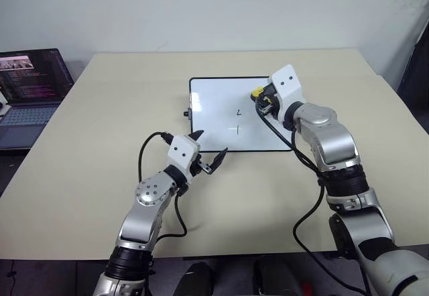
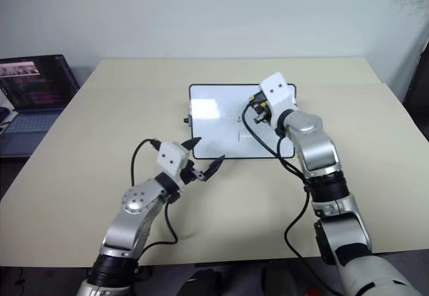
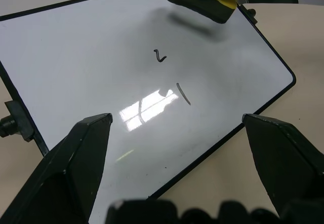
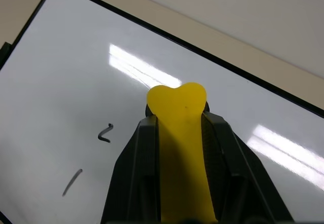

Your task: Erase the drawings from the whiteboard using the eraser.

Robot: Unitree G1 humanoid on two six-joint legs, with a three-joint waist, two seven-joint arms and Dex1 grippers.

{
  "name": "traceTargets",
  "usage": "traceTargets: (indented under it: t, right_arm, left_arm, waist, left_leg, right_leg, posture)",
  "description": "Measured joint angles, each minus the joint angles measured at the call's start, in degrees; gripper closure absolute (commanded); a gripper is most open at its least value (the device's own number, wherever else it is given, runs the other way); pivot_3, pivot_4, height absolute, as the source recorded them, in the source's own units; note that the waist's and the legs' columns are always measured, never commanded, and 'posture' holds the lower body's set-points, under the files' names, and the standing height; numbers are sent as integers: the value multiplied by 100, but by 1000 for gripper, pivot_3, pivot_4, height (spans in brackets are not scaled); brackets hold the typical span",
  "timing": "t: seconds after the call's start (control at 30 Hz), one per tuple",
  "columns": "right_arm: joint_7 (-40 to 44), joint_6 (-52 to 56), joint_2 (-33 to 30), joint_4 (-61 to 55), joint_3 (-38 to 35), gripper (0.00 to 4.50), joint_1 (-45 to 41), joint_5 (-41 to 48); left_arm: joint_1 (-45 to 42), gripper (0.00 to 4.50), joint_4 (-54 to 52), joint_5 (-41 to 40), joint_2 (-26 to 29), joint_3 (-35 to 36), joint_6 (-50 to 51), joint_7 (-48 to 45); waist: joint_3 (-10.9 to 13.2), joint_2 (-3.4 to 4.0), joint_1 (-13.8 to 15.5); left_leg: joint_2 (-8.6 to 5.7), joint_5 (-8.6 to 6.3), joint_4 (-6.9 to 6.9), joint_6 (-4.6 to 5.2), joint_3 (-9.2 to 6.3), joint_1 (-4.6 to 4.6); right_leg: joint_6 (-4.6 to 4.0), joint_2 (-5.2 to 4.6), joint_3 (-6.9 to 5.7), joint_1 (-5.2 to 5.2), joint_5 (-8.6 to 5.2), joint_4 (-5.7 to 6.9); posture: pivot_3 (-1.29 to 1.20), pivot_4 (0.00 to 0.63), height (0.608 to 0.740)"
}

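Gripping one yellow eraser [image 4: 178, 148] between its two black fingers, the right tool [image 1: 263, 99] hangs over the far right part of a single whiteboard [image 1: 208, 102] that lies flat on the beige surface [image 1: 94, 142]. The fingers are pressed tight against the eraser's sides, and the block's rounded yellow end juts out past their tips. From the left wrist camera, the eraser's dark underside faces the board and casts a shadow on the glossy white face; it does not touch the board.

Two drawings are countable on the board: a small hooked mark [image 3: 160, 57] and, just nearer the robot, a short slanted stroke [image 3: 184, 94]. Both sit near the board's middle, to the left of the held eraser and closer to the robot than it, apart from the block.

One left tool [image 1: 210, 154] waits at the board's near edge, level with the surface, its two black fingers [image 3: 83, 155] spread wide with nothing between them. Seen along those fingers, the board's near portion and both marks lie in the gap.

One open laptop [image 1: 30, 95] rests at the far left edge of the scene, well apart from the board. Small black knobs [image 1: 186, 114] project from the whiteboard's thin black frame on its left and right sides.
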Motion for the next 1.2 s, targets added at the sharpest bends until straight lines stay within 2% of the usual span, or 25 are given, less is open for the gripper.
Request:
traceTargets:
  t: [0.43,1.2]
  right_arm:
    - [-99,-516,454,581,250,3643,-156,-19]
    - [-103,-1370,360,1432,591,3643,-185,-496]
  left_arm:
    - [-7,0,0,39,62,-11,0,-40]
    - [47,0,-47,83,108,-20,17,61]
  waist:
    - [1,2,1]
    - [1,2,-3]
  left_leg:
    - [-1,0,0,0,-1,0]
    - [0,0,0,0,1,1]
  right_leg:
    - [0,1,-1,0,0,0]
    - [0,1,1,-1,0,2]
  posture:
    - [0,150,740]
    - [0,150,740]
